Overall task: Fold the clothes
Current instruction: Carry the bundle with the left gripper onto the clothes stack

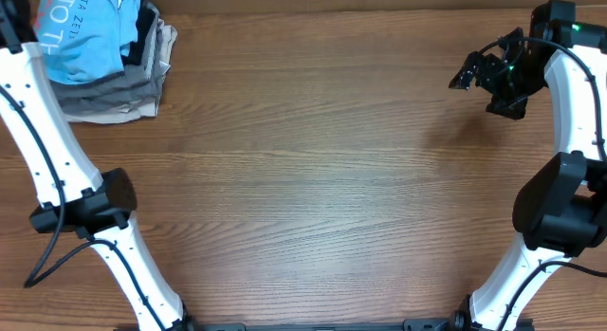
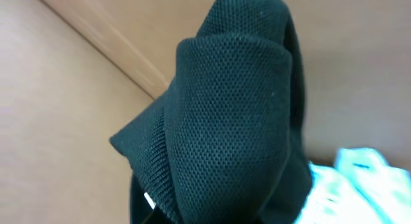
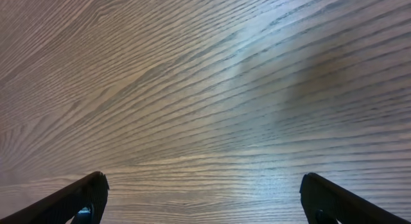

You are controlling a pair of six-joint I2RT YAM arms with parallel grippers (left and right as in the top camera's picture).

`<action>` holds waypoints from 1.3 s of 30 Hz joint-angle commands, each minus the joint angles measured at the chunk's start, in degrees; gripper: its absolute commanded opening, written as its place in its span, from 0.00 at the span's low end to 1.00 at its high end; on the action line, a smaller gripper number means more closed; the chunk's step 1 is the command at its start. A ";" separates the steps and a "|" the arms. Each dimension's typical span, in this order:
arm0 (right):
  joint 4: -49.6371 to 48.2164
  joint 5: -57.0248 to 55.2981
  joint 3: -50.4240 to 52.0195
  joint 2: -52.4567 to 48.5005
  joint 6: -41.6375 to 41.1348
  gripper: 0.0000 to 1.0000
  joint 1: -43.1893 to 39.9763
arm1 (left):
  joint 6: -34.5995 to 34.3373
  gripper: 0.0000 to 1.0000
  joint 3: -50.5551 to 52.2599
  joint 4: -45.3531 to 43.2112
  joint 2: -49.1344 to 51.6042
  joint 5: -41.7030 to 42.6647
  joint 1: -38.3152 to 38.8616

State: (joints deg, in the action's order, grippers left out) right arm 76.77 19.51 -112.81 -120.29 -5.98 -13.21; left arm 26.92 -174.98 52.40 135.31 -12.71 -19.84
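Observation:
The black shirt [image 2: 231,115] fills the left wrist view as a bunched fold of knit fabric rising right from where the jaws sit, with a small white tag [image 2: 149,200] at its lower edge. My left gripper's fingers are hidden behind the fabric, and it looks held. In the overhead view a strip of black cloth [image 1: 144,35] shows at the pile in the far left corner; my left gripper is off the frame's edge there. My right gripper [image 1: 467,77] is open and empty above bare wood at the far right; its two fingertips show wide apart in the right wrist view [image 3: 204,185].
A light blue shirt with white lettering [image 1: 85,32] lies on grey-beige folded garments [image 1: 114,96] at the far left corner; it also shows in the left wrist view [image 2: 359,182]. The wooden table [image 1: 303,179] spans the view. A wall edge [image 2: 109,44] runs behind the pile.

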 commanded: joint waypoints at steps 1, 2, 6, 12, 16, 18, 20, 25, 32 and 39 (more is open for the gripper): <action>0.02 0.11 -0.39 0.79 -0.02 0.99 1.03 | 5.29 0.04 5.29 -4.04 -1.36 -0.74 -2.36; 0.02 0.11 -0.39 0.79 -0.02 0.99 1.29 | 5.27 0.04 7.72 -6.05 -1.36 -0.61 -3.19; -0.26 0.07 -0.39 0.79 0.00 0.99 2.60 | 5.27 0.04 16.24 -13.88 -1.33 2.73 -5.81; -1.75 0.07 -0.39 0.79 0.00 0.98 4.11 | 5.20 0.04 23.80 -19.08 -1.31 8.35 -7.48; -2.34 0.07 -0.39 0.79 -0.02 0.98 4.74 | 2.12 0.04 24.13 -19.06 -1.05 11.45 -5.97; -2.29 0.07 -0.39 0.79 0.00 0.98 4.96 | 1.03 0.04 24.13 -18.82 -1.05 13.03 -4.83; -2.29 0.09 -0.39 0.79 0.00 0.98 5.03 | 0.72 0.04 24.13 -17.88 -0.92 13.44 -3.26; -2.10 0.07 -0.39 0.79 0.02 0.98 5.01 | 0.74 0.04 24.15 -13.99 0.85 12.98 0.00; -2.67 0.04 -0.39 0.79 0.04 0.98 5.01 | 0.70 0.08 24.15 -11.58 4.85 13.77 2.47; -3.43 0.07 -0.39 0.79 0.04 0.98 5.01 | -0.68 0.45 24.15 -4.46 5.22 21.57 6.54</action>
State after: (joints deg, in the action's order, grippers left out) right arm 73.60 19.49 -112.81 -120.29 -5.98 -8.51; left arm 28.36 -150.12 46.50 140.73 2.66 -16.05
